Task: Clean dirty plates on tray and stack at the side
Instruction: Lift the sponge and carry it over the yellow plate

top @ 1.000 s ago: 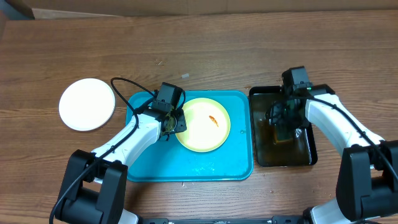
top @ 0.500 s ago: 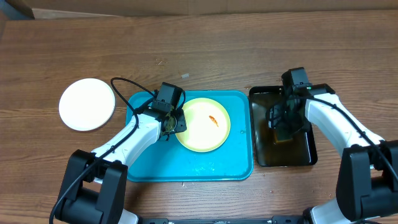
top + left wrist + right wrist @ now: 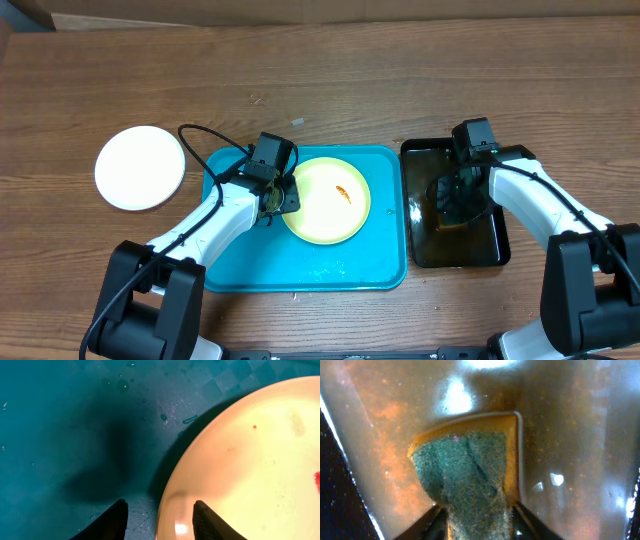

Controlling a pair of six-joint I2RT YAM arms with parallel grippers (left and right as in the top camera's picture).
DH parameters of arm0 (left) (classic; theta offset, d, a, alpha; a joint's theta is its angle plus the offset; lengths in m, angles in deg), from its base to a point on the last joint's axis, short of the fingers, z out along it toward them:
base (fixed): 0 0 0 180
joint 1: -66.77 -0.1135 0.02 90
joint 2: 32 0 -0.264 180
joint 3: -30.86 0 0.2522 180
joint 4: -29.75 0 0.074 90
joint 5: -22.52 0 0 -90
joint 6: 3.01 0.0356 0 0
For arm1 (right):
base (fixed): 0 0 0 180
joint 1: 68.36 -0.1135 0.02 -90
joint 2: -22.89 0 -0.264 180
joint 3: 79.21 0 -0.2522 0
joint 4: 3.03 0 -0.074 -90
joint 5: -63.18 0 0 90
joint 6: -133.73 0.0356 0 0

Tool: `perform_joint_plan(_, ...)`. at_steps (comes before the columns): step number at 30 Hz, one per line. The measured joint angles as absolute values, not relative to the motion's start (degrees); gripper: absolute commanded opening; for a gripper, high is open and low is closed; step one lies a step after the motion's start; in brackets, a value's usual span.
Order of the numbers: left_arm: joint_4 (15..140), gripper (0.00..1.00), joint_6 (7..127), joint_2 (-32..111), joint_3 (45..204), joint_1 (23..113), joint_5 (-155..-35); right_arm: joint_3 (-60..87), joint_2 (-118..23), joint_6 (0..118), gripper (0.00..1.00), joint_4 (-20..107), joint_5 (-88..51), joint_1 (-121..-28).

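Observation:
A pale yellow plate (image 3: 328,200) with a small orange-red smear (image 3: 342,193) lies on the turquoise tray (image 3: 300,270). My left gripper (image 3: 280,198) is at the plate's left rim. In the left wrist view it (image 3: 160,522) stands open astride the rim, one finger over the tray (image 3: 60,420), the other over the plate (image 3: 250,470). A white plate (image 3: 140,167) rests on the table left of the tray. My right gripper (image 3: 452,205) is down in the black basin (image 3: 490,250). In the right wrist view it (image 3: 477,520) is closing on a green-and-yellow sponge (image 3: 470,475) in the brown water.
The basin of dark water sits just right of the tray, its rim close to the tray's edge. Bare wooden table (image 3: 330,90) stretches behind both. Water droplets speckle the tray near the plate.
My right gripper has partly closed around the sponge and sunk slightly in the basin. The left gripper's jaws have widened a little at the plate's rim.

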State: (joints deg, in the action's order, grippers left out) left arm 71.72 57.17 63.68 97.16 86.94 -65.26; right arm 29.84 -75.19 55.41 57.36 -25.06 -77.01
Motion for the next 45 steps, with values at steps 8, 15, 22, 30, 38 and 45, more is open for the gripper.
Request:
perform_joint_plan(8, 71.8, 0.42, 57.2, 63.7, 97.2, 86.9, -65.5, 30.1, -75.2, 55.5, 0.33, 57.4, -24.7, -77.0)
perform_joint_plan(15, 72.2, 0.39, 57.2, 63.7, 97.2, 86.9, -65.6, 30.1, -75.2, 55.5, 0.38, 57.3, -24.7, -77.0)
perform_joint_plan(22, 72.2, 0.39, 57.2, 63.7, 97.2, 86.9, -67.3, 30.5, -75.2, 55.5, 0.37, 56.6, -24.6, -77.0)
perform_joint_plan(30, 72.0, 0.18, 57.2, 64.7, 97.2, 86.9, -68.4, 30.8, -75.2, 55.6, 0.04, 55.4, -24.3, -77.0)
perform_joint_plan(38, 71.4, 0.04, 57.3, 64.9, 97.2, 86.9, -69.0, 26.1, -75.2, 55.5, 0.04, 62.3, -24.3, -77.0)
perform_joint_plan(45, 71.3, 0.05, 57.3, 64.9, 97.2, 86.9, -69.0, 21.8, -75.2, 57.0, 0.04, 63.2, -27.2, -77.0)
